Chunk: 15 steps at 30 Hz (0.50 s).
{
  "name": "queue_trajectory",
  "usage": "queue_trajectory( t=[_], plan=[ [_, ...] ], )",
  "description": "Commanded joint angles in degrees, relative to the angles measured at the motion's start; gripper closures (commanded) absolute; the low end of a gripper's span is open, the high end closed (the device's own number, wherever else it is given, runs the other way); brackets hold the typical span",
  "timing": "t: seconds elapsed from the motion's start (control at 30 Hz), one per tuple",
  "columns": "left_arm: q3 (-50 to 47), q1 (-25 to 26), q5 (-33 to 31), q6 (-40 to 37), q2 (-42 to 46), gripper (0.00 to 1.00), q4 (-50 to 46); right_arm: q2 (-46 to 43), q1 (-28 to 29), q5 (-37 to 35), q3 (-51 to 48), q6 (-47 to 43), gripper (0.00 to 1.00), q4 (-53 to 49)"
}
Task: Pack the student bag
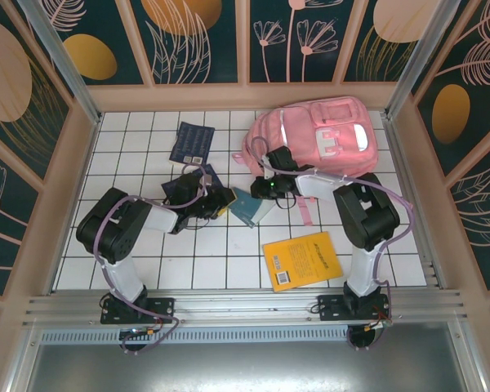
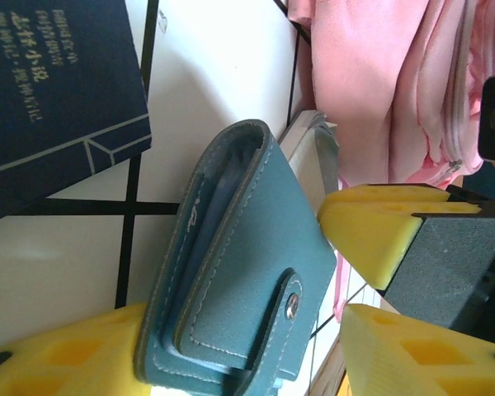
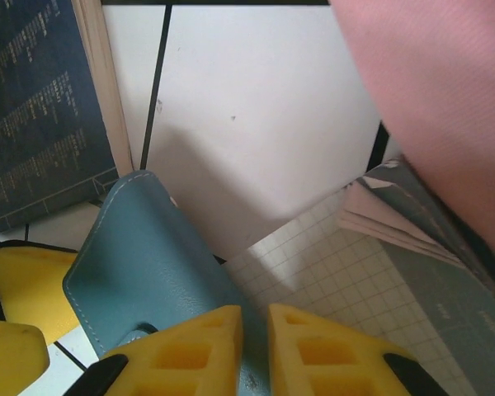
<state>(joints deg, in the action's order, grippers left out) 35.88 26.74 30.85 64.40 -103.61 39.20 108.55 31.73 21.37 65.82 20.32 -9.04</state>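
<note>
The student bag [image 1: 327,135] is a big pink backpack lying at the back right of the tiled table; its pink fabric also shows in the left wrist view [image 2: 379,82] and the right wrist view [image 3: 445,99]. A teal leather wallet [image 2: 247,272] with a snap strap is held off the table between both arms. My right gripper [image 3: 256,330] is shut on the wallet's [image 3: 140,256] edge. My left gripper [image 2: 231,346] stands open around the wallet, one finger [image 2: 58,355] touching it, the other [image 2: 412,346] just apart. In the top view the two grippers are close but apart, left [image 1: 220,202] and right [image 1: 256,192].
A yellow book [image 1: 302,260] lies at the front right. A dark blue book [image 1: 192,143] lies at the back centre, with another dark item [image 1: 184,188] by the left gripper. A grid-paged notebook [image 3: 346,280] lies under the wallet beside the bag.
</note>
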Motion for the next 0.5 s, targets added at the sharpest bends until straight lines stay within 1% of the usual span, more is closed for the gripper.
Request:
queue_trajectory(
  t=[0.0,0.2,0.27,0.4,0.47],
  plan=[
    [0.14,0.68,1.61,0.99,-1.52,0.45,2.00,1.30,1.56,1.75,-0.52,0.03,0.83,0.25],
    [0.34,0.77,1.17,0.81,-0.17,0.56,2.55,2.03,2.49,1.31,-0.69,-0.10,0.84,0.09],
    [0.72,0.77,1.12,0.72,-0.39,0.61,2.37,2.01,2.62,1.31,-0.57,-0.27,0.85,0.01],
    [1.18,0.87,1.06,0.90,-0.71,0.84,2.81,1.46,2.68,0.84,-0.61,-0.54,0.85,-0.54],
    [1.16,0.87,0.90,0.45,0.38,0.92,2.21,0.18,2.73,-0.27,-0.61,-0.72,0.86,-0.95]
  ],
)
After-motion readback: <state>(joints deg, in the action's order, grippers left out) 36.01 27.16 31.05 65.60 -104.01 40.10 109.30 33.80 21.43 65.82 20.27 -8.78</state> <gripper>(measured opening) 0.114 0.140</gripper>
